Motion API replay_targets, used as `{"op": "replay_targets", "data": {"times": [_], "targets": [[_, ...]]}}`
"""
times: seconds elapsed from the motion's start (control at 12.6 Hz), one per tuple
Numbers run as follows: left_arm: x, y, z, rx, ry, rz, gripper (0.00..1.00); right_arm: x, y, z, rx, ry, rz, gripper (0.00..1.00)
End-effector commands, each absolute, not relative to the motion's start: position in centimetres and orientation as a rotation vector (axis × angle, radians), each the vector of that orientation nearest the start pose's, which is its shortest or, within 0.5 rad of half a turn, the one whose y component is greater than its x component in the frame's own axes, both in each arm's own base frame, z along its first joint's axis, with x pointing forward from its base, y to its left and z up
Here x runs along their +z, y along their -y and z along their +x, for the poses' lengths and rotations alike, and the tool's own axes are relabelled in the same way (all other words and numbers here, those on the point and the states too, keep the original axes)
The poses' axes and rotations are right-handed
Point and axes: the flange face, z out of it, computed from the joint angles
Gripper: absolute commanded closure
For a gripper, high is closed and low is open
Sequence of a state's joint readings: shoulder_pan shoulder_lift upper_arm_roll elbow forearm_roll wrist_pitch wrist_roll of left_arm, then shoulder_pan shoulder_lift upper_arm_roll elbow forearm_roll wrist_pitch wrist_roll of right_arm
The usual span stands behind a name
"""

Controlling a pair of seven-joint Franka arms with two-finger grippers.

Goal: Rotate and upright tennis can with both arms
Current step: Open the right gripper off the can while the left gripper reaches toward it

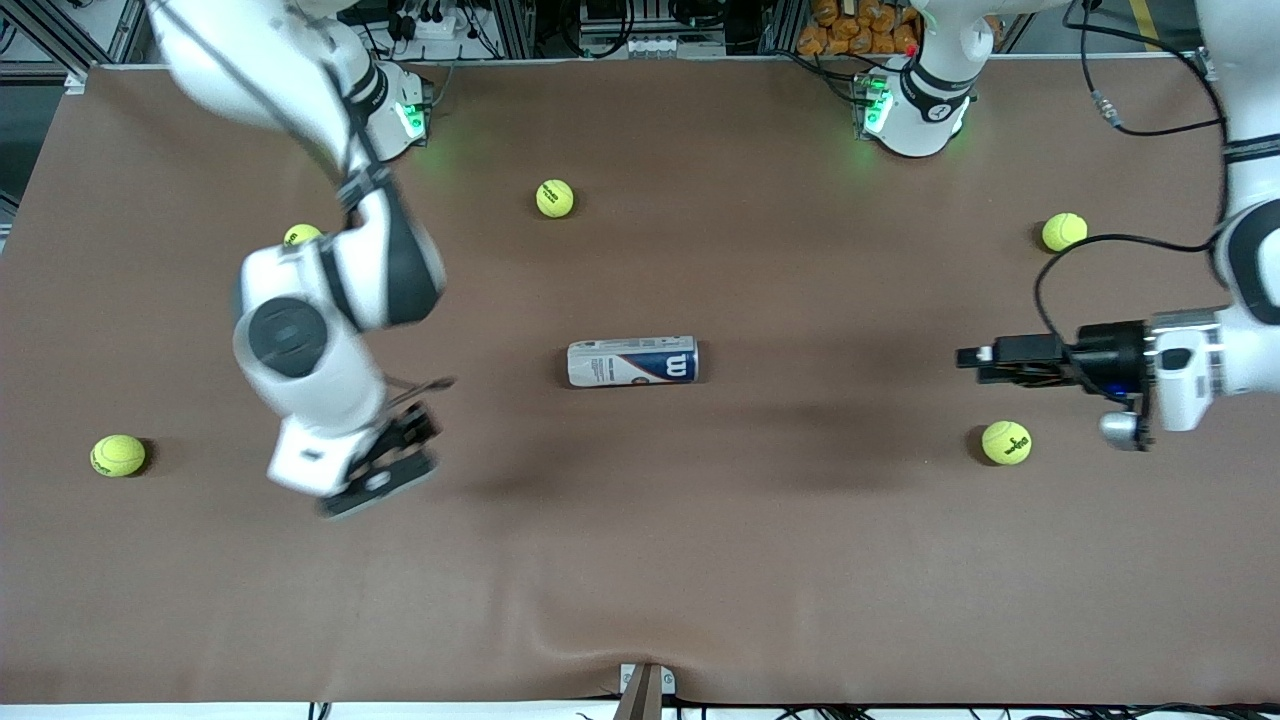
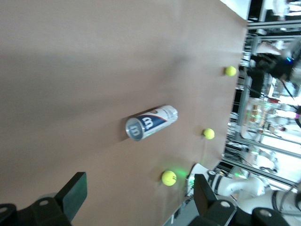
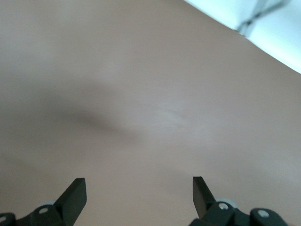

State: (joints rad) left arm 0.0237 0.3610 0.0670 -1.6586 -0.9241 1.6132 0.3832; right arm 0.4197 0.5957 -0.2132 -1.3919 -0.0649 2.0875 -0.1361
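Note:
The tennis can [image 1: 632, 362] lies on its side in the middle of the brown table, its white and navy label with the white "W" facing up. In the left wrist view the tennis can [image 2: 150, 122] shows at a slant, some way off from the jaws. My left gripper [image 1: 968, 360] hangs tilted over the left arm's end of the table and points toward the can, well apart from it. This left gripper [image 2: 139, 190] is open and empty. My right gripper [image 1: 405, 450] is over the right arm's end, tilted down. That right gripper [image 3: 138, 190] is open, with only bare table between its fingers.
Yellow-green tennis balls lie scattered: one ball [image 1: 1006, 442] under the left gripper, another ball [image 1: 1064, 232] farther back, a third ball [image 1: 555, 198] near the right arm's base, a ball [image 1: 302, 235] partly hidden by the right arm, and one ball [image 1: 118, 455] at the right arm's end.

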Motion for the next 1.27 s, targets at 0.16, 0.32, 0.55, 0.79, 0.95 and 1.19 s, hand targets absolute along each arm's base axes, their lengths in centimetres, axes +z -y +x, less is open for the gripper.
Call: {"op": "replay_targets", "data": {"times": [0.16,0.32,0.55,0.79,0.95,1.19], "targets": [[33.1,5.1,61.8,-0.144,0.127,2.006,0.00,33.7,-9.8,74.7,-0.469,0.244,-3.249,0.00],[29.6,7.1,61.6,-0.138,0.124,1.915,0.00,31.9,-5.5,75.7,-0.584,0.163,-3.238,0.00],[25.8,10.4,61.9,-0.118,0.098,1.840,0.00,29.7,-2.5,75.2,-0.652,0.097,-3.225,0.00],[22.2,14.6,61.1,-0.105,0.058,1.813,0.00,28.9,-1.1,73.3,-0.590,-0.015,-3.226,0.00],[20.8,16.6,60.1,-0.098,0.032,1.770,0.00,30.5,-0.5,71.0,-0.563,-0.037,-3.218,0.00],[18.6,18.8,59.2,-0.103,-0.033,1.761,0.00,34.3,0.2,67.1,-0.532,-0.066,-3.200,0.00]]}}
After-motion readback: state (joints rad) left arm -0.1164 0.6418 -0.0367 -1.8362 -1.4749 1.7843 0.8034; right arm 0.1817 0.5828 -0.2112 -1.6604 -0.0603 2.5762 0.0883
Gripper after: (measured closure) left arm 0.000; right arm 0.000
